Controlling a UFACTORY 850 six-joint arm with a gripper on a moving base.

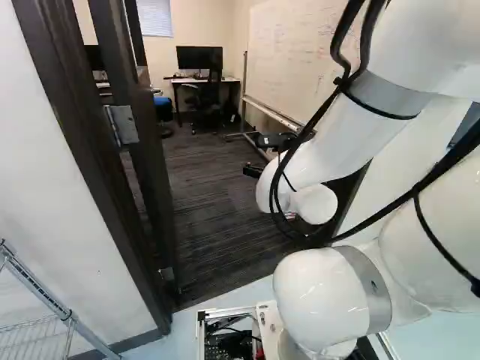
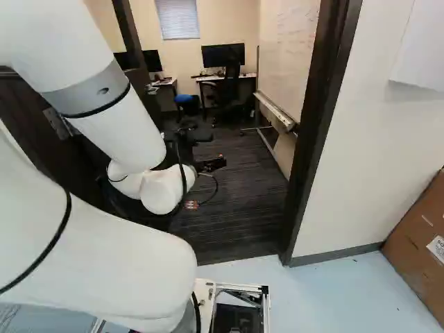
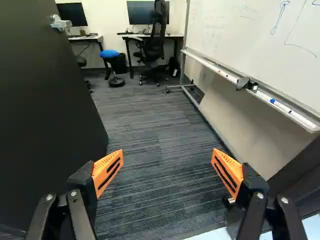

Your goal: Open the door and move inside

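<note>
So the door (image 3: pixel 45 115) is open, swung into the room on my arm's left, with its silver handle (image 3: pixel 60 23) up near the far edge and the hinge (image 1: pixel 121 124) showing in the left base view. That leaves a decent gap onto the dark carpet (image 3: pixel 150 120). The gripper (image 3: pixel 167 159) is spread wide with nothing between its orange pads, which makes sense to me: opening looks done, so there's nothing left to grab. The arm (image 1: pixel 337 139) pokes through the doorway ahead of the base (image 1: pixel 268 328), I'd guess so it can fend the door off if it drifts back. The base sits on the pale floor (image 2: pixel 333 291) side, so I'd call this the drive-in part, maybe past halfway. Next I'd roll forward slowly and square up, since the door frame (image 2: pixel 322 132) could catch the arm or a base corner. Further in, the whiteboard (image 3: pixel 245 40) stands along the right wall, probably to leave the middle walkable, but its tray (image 3: pixel 225 75) sticks out, so I'd steer wide. The desk (image 3: pixel 150 36) and office chair (image 3: pixel 155 45) are way back, no bother yet.
</note>
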